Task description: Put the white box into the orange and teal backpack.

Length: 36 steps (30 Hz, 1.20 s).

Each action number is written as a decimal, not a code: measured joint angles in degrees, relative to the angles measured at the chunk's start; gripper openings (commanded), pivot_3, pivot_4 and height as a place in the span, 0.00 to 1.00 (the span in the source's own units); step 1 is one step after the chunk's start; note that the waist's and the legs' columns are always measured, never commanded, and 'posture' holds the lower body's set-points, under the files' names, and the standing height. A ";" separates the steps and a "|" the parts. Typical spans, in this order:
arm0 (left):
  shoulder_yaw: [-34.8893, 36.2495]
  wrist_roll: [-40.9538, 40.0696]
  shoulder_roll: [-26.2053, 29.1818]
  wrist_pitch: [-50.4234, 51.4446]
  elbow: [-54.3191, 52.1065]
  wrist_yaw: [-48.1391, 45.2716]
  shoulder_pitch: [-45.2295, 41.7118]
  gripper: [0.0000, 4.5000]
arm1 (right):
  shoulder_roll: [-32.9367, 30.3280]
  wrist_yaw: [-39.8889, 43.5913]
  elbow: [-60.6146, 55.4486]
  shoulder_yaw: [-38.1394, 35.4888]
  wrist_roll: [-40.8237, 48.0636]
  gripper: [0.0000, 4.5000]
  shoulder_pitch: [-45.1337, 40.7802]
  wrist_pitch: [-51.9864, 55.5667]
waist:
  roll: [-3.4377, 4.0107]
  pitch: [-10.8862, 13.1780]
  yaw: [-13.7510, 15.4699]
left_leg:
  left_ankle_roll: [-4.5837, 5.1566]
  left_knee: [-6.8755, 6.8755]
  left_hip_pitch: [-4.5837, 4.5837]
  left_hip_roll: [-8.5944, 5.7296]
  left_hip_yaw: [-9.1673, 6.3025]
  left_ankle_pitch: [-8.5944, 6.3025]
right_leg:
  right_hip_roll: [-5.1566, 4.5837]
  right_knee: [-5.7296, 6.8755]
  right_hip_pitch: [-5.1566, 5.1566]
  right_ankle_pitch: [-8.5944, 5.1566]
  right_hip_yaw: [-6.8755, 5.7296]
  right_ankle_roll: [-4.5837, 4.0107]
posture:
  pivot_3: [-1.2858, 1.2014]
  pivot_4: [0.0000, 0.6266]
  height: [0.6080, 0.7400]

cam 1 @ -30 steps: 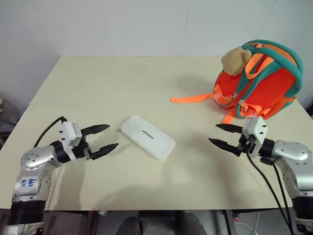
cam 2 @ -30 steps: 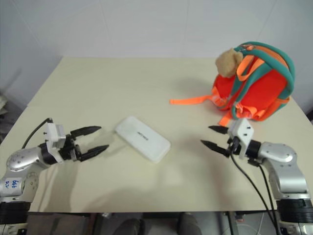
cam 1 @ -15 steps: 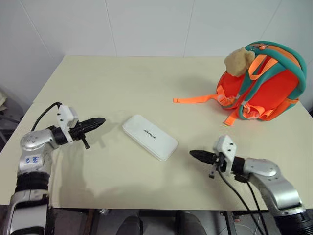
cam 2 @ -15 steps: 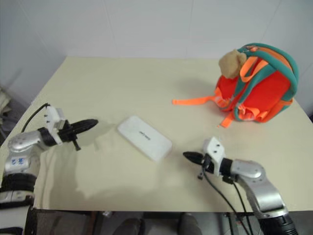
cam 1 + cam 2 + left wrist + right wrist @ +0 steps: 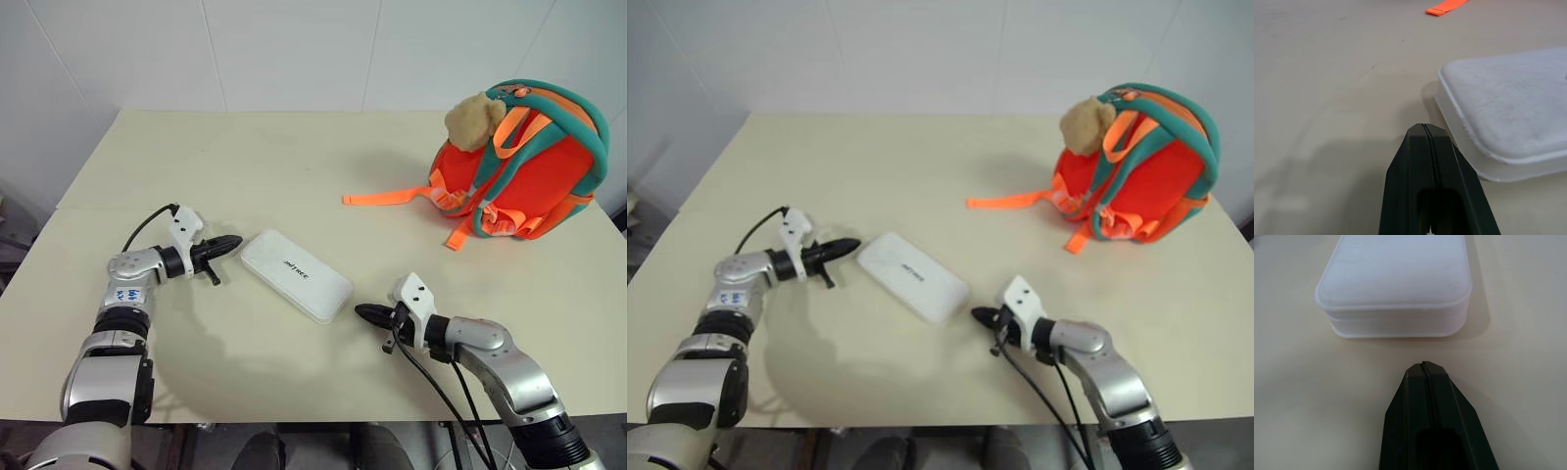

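The white box [image 5: 296, 275] lies flat and slantwise on the cream table [image 5: 294, 166], small dark lettering on its lid. My left gripper [image 5: 235, 241] is shut and empty, its tip a short way off the box's near-left corner, as the left wrist view shows [image 5: 1424, 128]. My right gripper [image 5: 361, 313] is shut too, pointing at the box's right end [image 5: 1396, 284] with a small gap between. The orange and teal backpack [image 5: 524, 166] stands at the far right of the table, a tan plush toy [image 5: 473, 117] on its top.
An orange webbing strap [image 5: 387, 196] trails from the backpack leftwards across the table. White walls stand behind the table's far edge. Cables hang from both wrists.
Both grippers went from open to shut. The left moved forward toward the box's left end. The right swung left and down to the box's right end.
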 measured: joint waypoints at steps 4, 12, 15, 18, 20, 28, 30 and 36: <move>0.07 0.13 -1.78 -0.99 0.42 0.61 -0.04 0.00 | 0.58 -0.14 0.39 0.06 -0.03 0.03 -0.27 0.05 | 0.00 0.00 -0.01 | 0.01 0.01 0.01 0.01 0.00 -0.01 | 0.00 0.04 0.00 0.00 0.00 0.00 | 0.52 0.24 1.00; 1.88 -2.37 -2.47 -0.78 -5.30 -4.33 5.39 0.00 | 1.28 0.19 1.82 0.55 -0.51 0.03 -1.85 0.02 | 0.00 0.00 -0.15 | 0.01 -0.01 0.02 0.03 0.02 -0.01 | 0.01 0.02 -0.01 0.00 0.03 0.00 | 0.52 0.24 1.00; 2.31 -3.35 -2.42 0.90 -9.92 -5.30 9.03 0.00 | 1.27 0.78 3.01 0.69 -0.54 0.03 -2.91 -0.09 | -0.01 -0.01 -0.08 | 0.01 0.02 0.03 0.03 0.02 -0.01 | 0.01 0.05 0.00 0.00 0.03 -0.01 | 0.52 0.24 1.00; 2.32 -4.42 -2.35 3.42 -16.18 -5.79 13.07 0.00 | 1.16 1.61 4.06 0.76 -0.54 0.03 -3.68 -0.29 | -0.01 -0.01 -0.07 | 0.01 0.02 0.05 0.04 0.01 0.00 | 0.02 0.07 0.00 0.01 0.05 -0.02 | 0.52 0.24 1.00; 2.13 -4.80 -2.52 5.46 -20.98 -5.87 15.88 0.00 | 0.45 2.30 4.51 0.72 -0.51 0.03 -4.04 -0.47 | -0.01 -0.01 -0.06 | 0.01 0.02 0.05 0.04 0.01 0.00 | 0.02 0.08 0.00 0.01 0.06 -0.02 | 0.52 0.24 1.00; 0.54 -6.81 -3.72 13.47 -37.68 -4.30 23.54 0.00 | -8.66 7.17 4.90 -2.90 0.15 0.03 -3.07 -0.74 | -0.01 -0.01 1.17 | 0.01 0.05 0.04 0.03 -0.02 -0.01 | 0.02 -0.06 0.04 0.02 0.09 -0.01 | 0.52 0.24 1.00; 0.47 -7.05 -3.71 14.61 -39.68 -3.87 24.19 0.00 | -10.86 8.02 5.35 -3.81 0.13 0.03 -2.81 -0.75 | -0.02 -0.01 1.28 | 0.01 0.05 0.07 0.03 -0.01 -0.01 | 0.02 -0.12 0.04 0.01 0.09 -0.01 | 0.52 0.24 1.00; 0.32 -7.70 -3.79 16.46 -42.67 -3.06 25.27 0.00 | -14.63 8.63 6.83 -6.04 0.12 0.03 -2.79 0.69 | -0.03 -0.02 1.39 | 0.00 0.13 0.10 0.03 -0.01 0.00 | 0.02 -0.12 0.09 0.04 0.11 -0.04 | 0.52 0.24 1.00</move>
